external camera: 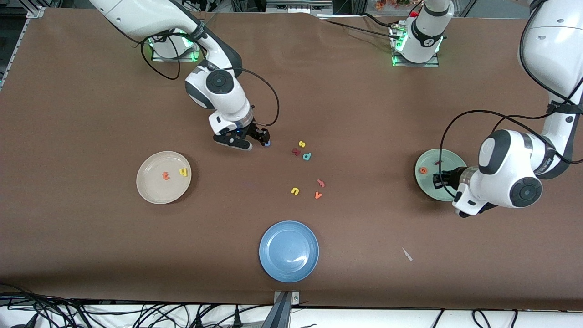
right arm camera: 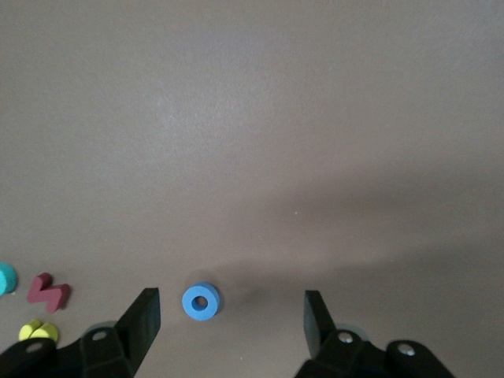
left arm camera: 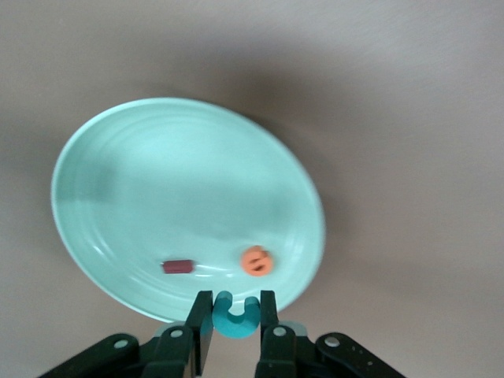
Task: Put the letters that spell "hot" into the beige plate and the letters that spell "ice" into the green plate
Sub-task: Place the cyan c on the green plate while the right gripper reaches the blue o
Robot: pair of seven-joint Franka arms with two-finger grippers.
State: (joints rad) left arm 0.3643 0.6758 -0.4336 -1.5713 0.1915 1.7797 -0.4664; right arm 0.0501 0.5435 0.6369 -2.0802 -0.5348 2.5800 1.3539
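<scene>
The beige plate point(external camera: 150, 187) holds the orange "t" point(external camera: 166, 175) and the yellow "h" point(external camera: 183, 171). The blue "o" point(external camera: 267, 144) point(right arm camera: 201, 302) lies on the table under my right gripper point(external camera: 260, 138) point(right arm camera: 231, 303), which is open, with the ring between its fingers and closer to one of them. In the green plate point(external camera: 450, 160) point(left arm camera: 173, 181) lie the dark red "i" point(left arm camera: 178, 266) and the orange "e" point(left arm camera: 257, 261). Over that plate's rim my left gripper point(external camera: 438, 179) point(left arm camera: 236, 311) is shut on the teal "c" point(left arm camera: 236, 319).
Loose letters lie mid-table: yellow "s" point(external camera: 301, 144), dark red "k" point(external camera: 296, 151), teal "p" point(external camera: 307, 156), a pinkish letter point(external camera: 321, 183), yellow "u" point(external camera: 295, 191), orange "v" point(external camera: 318, 195). A blue plate point(external camera: 288, 251) sits nearer the front camera. A white scrap point(external camera: 407, 254) lies toward the left arm's end.
</scene>
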